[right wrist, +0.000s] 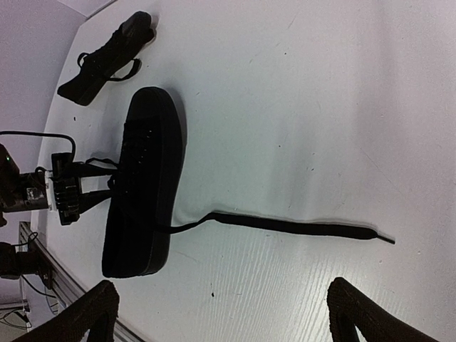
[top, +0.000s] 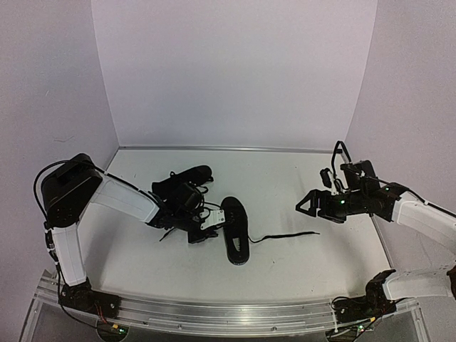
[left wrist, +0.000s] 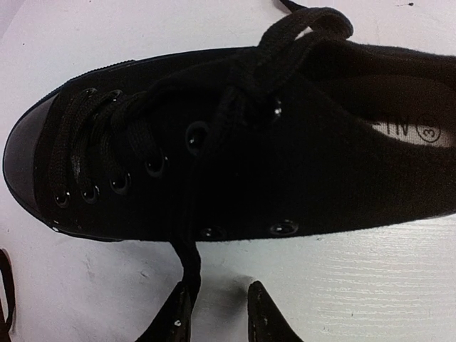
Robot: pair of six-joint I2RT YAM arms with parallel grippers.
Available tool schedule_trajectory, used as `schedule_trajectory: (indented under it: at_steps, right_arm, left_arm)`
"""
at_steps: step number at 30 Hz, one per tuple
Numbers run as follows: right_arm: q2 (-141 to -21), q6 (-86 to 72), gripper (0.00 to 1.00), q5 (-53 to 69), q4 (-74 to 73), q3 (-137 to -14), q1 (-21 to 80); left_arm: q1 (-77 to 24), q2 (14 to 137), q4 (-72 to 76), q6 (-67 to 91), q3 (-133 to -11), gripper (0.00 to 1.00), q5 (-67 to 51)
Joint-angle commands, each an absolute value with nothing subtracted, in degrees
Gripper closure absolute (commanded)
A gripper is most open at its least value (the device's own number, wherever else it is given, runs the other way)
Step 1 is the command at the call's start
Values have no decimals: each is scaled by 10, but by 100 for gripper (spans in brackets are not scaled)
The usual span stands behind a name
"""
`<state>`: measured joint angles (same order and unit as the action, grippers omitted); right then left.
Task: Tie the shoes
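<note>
The left gripper [left wrist: 221, 292] sits beside the near shoe [top: 236, 231]; the right gripper [top: 306, 204] hangs well off to its right.
Both have jaws apart, gripping nothing. A lace strand [left wrist: 187, 260] drops from the shoe's eyelets against one left fingertip [left wrist: 178, 320] (touching, not pinched). Another lace end [right wrist: 285, 225] trails rightward across the white table [top: 299, 171]; the second shoe [top: 184, 187] lies just behind the first.

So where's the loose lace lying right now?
In the top view, the loose lace stretches right from the near shoe across the table, ending near the right gripper.
</note>
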<state>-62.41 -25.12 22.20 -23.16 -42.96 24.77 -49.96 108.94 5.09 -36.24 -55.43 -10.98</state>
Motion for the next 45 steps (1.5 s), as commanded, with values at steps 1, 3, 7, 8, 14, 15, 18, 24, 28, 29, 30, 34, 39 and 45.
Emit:
schedule_trajectory:
  at_steps: [1, 3, 7, 8, 14, 15, 18, 24, 28, 29, 30, 34, 39, 45]
  right_arm:
    - [-624, -250, 2, 223, -219, -431, 246]
    - [-627, -248, 2, 225, -219, -433, 246]
    - [-631, -247, 2, 226, -219, -435, 245]
    - [-631, -247, 2, 226, -219, -436, 245]
    - [-633, -247, 2, 226, -219, -437, 245]
    - [-633, -247, 2, 226, -219, -437, 245]
    - [-631, -248, 2, 224, -219, -436, 246]
    - [-631, -249, 2, 223, -219, -434, 245]
    - [-629, -250, 2, 222, -219, -430, 245]
    - [-628, -250, 2, 221, -219, -429, 245]
    - [-628, -250, 2, 221, -219, -429, 246]
    - [-629, -250, 2, 221, -218, -429, 246]
    - [-629, -250, 2, 220, -219, -429, 245]
    - [-629, -252, 2, 215, -219, -429, 245]
  left_arm:
    - [-507, 1068, 68, -370, -568, 73, -95]
    - [-508, 1060, 69, -370, -564, 73, -91]
    - [-507, 1051, 69, -372, -564, 73, -86]
    - [-507, 1053, 70, -373, -565, 73, -84]
    - [-507, 1075, 75, -375, -577, 74, -78]
    - [-507, 1078, 75, -375, -578, 74, -77]
    - [-507, 1086, 78, -374, -581, 75, -76]
    - [-507, 1100, 82, -364, -591, 79, -74]
    - [-507, 1101, 89, -358, -591, 81, -74]
    - [-507, 1101, 90, -358, -591, 82, -74]
    - [-507, 1101, 89, -358, -591, 83, -73]
    - [-507, 1100, 87, -358, -589, 84, -71]
    - [-507, 1104, 88, -354, -589, 83, -66]
    - [-507, 1102, 90, -345, -592, 89, -56]
